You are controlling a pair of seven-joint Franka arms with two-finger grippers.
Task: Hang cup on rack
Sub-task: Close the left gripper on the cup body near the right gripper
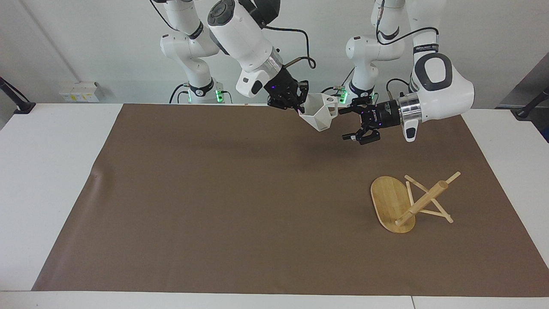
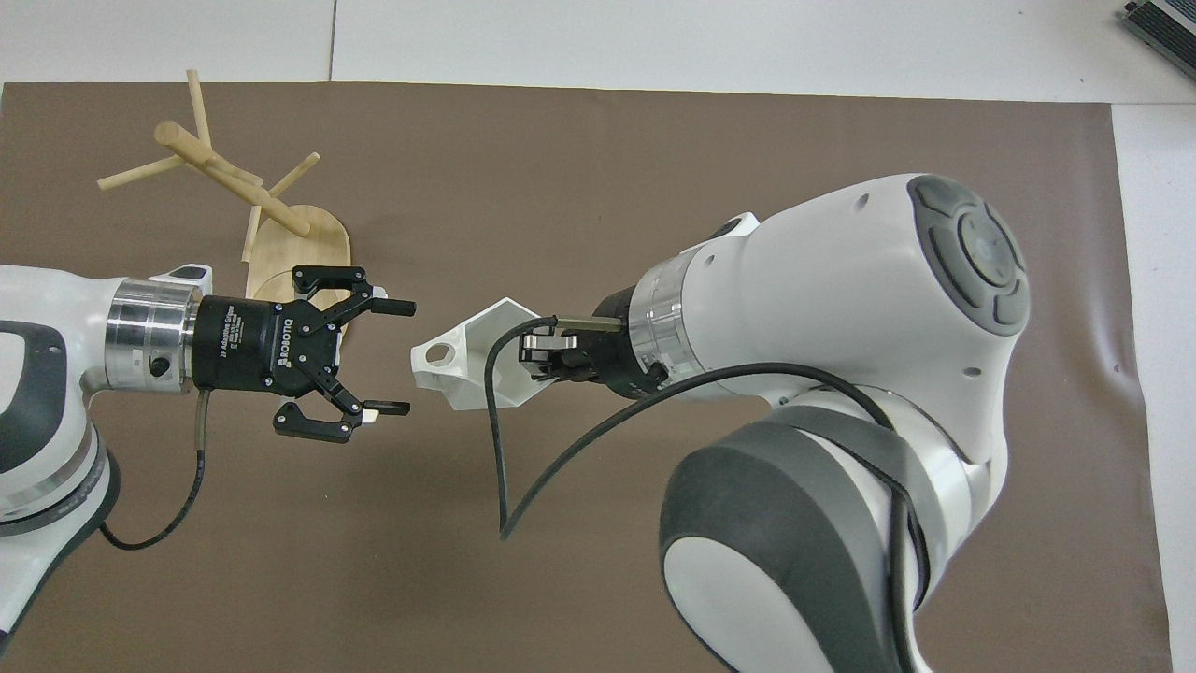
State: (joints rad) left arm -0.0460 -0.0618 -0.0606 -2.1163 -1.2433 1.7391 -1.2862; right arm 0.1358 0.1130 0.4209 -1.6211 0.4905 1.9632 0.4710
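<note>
My right gripper (image 1: 299,104) (image 2: 534,352) is shut on the rim of the white faceted cup (image 1: 317,115) (image 2: 470,366) and holds it in the air over the mat's edge by the robots. The cup's handle (image 2: 434,355) points at my left gripper (image 1: 344,125) (image 2: 409,356). That gripper is open and level with the cup, its fingertips a small gap short of the handle. The bamboo rack (image 1: 388,199) (image 2: 304,245) lies tipped over on the mat toward the left arm's end. It rests on the edge of its base and on its pegs, and its post (image 1: 422,201) (image 2: 220,176) slants.
A brown mat (image 1: 223,193) (image 2: 654,159) covers most of the white table (image 1: 47,171). A black cable (image 2: 495,449) loops from the right wrist above the cup. Both arm bases (image 1: 201,90) stand at the table's edge.
</note>
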